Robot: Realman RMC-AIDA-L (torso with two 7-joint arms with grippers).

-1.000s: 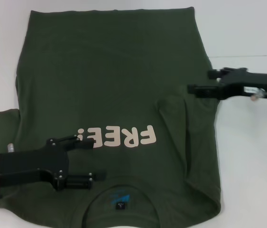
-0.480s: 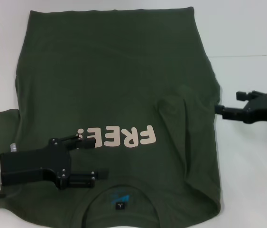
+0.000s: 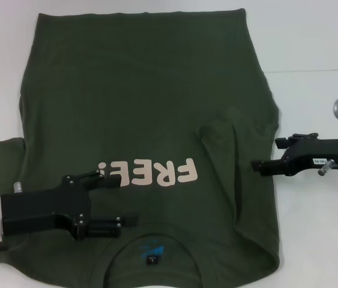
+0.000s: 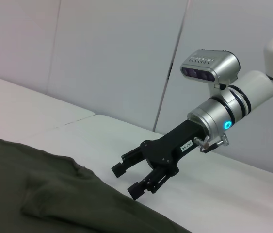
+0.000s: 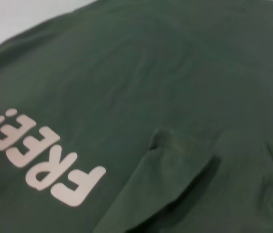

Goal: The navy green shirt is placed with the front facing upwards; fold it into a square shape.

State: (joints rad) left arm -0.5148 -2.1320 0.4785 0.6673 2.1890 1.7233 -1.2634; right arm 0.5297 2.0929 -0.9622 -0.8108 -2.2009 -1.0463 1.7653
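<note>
In the head view the shirt [image 3: 144, 120] lies flat on the white table [image 3: 319, 36], front up, collar toward the robot and hem at the far side; the pale "FREE!" lettering [image 3: 147, 173] reads upside down from here, and the small blue-printed neck label [image 3: 150, 251] sits inside the collar. The right sleeve is folded in over the body, leaving a raised crease beside the lettering, while the left sleeve lies spread out on the table. The left gripper [image 3: 117, 201] hangs over the shirt between the lettering and the collar, its fingers apart and holding nothing. The right gripper [image 3: 259, 166] is at the shirt's right edge, pointing in toward the folded sleeve; its fingers are apart and empty. In the left wrist view the shirt [image 4: 54, 194] fills the lower part as dark cloth with the folded sleeve a flat flap on it, and the right gripper [image 4: 129, 178] is just above the shirt's edge with its two fingers clearly apart and empty. In the right wrist view the shirt [image 5: 165, 87] fills almost everything, with the lettering [image 5: 39, 155] to one side and the folded sleeve's edge near it.
</note>
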